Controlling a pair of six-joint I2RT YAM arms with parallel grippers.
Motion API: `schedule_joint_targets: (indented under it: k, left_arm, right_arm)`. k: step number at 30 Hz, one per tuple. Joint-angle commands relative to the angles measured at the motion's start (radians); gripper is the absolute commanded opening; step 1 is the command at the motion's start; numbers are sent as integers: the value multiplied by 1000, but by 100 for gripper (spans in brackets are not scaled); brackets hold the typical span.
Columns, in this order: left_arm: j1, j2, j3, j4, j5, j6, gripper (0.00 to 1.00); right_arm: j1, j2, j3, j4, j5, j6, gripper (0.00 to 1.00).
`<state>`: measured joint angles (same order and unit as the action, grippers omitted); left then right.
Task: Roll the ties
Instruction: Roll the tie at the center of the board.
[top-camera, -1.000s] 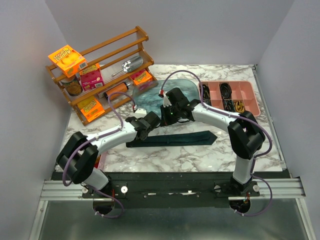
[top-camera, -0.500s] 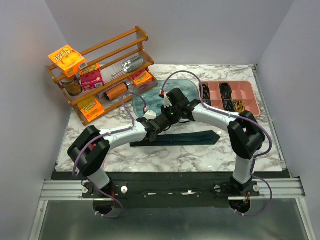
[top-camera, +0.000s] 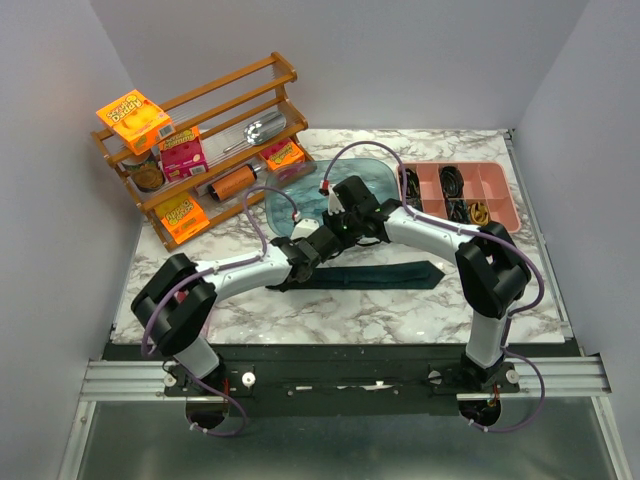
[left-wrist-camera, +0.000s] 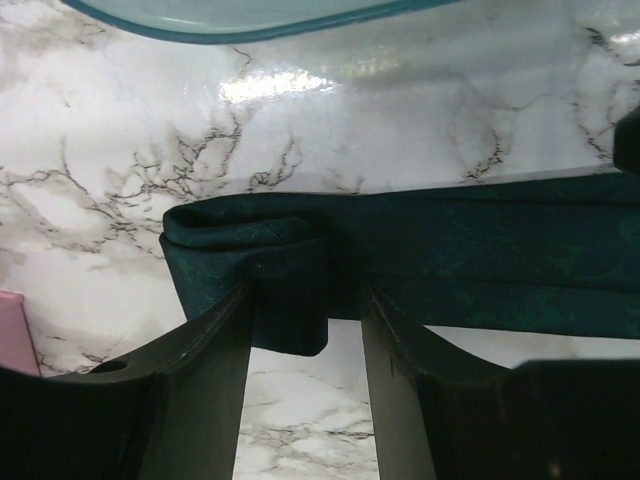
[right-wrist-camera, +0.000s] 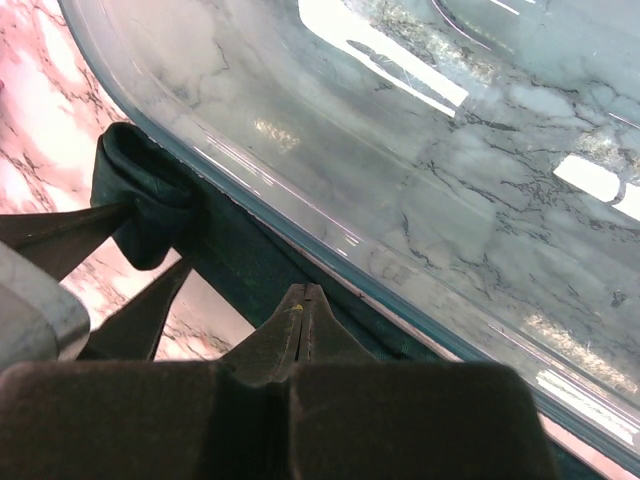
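Necktie (left-wrist-camera: 500, 250) is laid flat on counter (left-wrist-camera: 120, 130) just beside blue tub (right-wrist-camera: 420, 150), folded end straddled by parted left fingers (left-wrist-camera: 200, 370), right fingers (right-wrist-camera: 300, 330) clenched empty; fold best re-pinched squarely, then rolled tight.

arms (top-camera: 235, 271): white links, black joints | cables (top-camera: 365, 144): purple loops (one per arm) | pincer fingers (left-wrist-camera: 200, 400): black, tapered

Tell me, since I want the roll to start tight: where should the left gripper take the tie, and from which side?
Probably the folded narrow end of the tie, approached from the robot's own side. The fabric is doubled there, giving thickness to pinch, and the left gripper straddles it with jaws apart.
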<state>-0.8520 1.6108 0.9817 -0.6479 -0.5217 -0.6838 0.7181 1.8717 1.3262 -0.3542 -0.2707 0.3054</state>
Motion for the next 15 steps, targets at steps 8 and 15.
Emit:
schedule_joint_targets:
  k: [8,15]
  left_arm:
    - [17,-103,-64,146,141,30,62]
    - [105,-259,-126,211,212,49,67]
  right_arm:
    - [1,20,-2,-6,-47,-25,0]
    - [4,-2,10,-3,-94,-32,0]
